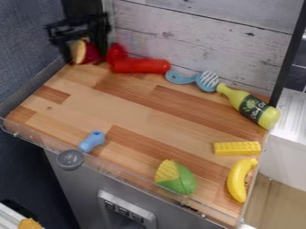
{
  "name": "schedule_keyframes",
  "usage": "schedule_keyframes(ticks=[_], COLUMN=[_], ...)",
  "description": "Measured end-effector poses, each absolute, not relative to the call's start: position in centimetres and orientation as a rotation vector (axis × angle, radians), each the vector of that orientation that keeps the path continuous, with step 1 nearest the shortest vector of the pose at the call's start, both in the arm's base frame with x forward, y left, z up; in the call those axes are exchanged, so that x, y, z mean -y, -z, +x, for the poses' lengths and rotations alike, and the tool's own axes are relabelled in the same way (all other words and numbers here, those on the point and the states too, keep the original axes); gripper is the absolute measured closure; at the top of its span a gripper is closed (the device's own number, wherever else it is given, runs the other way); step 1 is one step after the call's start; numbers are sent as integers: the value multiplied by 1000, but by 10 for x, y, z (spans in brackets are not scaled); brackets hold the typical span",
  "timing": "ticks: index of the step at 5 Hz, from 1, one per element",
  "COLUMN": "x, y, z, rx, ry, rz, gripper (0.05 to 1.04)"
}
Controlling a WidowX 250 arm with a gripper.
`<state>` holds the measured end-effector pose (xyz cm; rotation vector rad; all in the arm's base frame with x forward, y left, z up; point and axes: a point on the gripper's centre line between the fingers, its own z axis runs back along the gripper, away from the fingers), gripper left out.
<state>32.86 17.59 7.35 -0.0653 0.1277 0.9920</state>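
The black gripper hangs in the upper left corner, in front of the wall and above the back left of the wooden counter. Just below and beside it lies a dark red thing with a cream face; whether they touch I cannot tell. To the right, a red bottle-like object lies on its side against the back wall, with a smaller red part at its left end. Farther right along the wall are a light blue brush with white bristles and a yellow-green bottle lying tilted.
A yellow brick and a banana lie at the right, corn in a green husk near the front. A blue-handled grey utensil crosses the front left edge, where a transparent rim runs. A wooden wall stands behind.
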Motion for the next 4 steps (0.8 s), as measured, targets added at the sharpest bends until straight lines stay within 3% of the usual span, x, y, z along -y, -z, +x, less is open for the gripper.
schedule_keyframes(ticks=[2,4], x=[-205,-209], y=[-64,-62], z=[344,359], rx=[-141,-191], ry=[-1173,-860], rz=[-66,-71], gripper=[90,90])
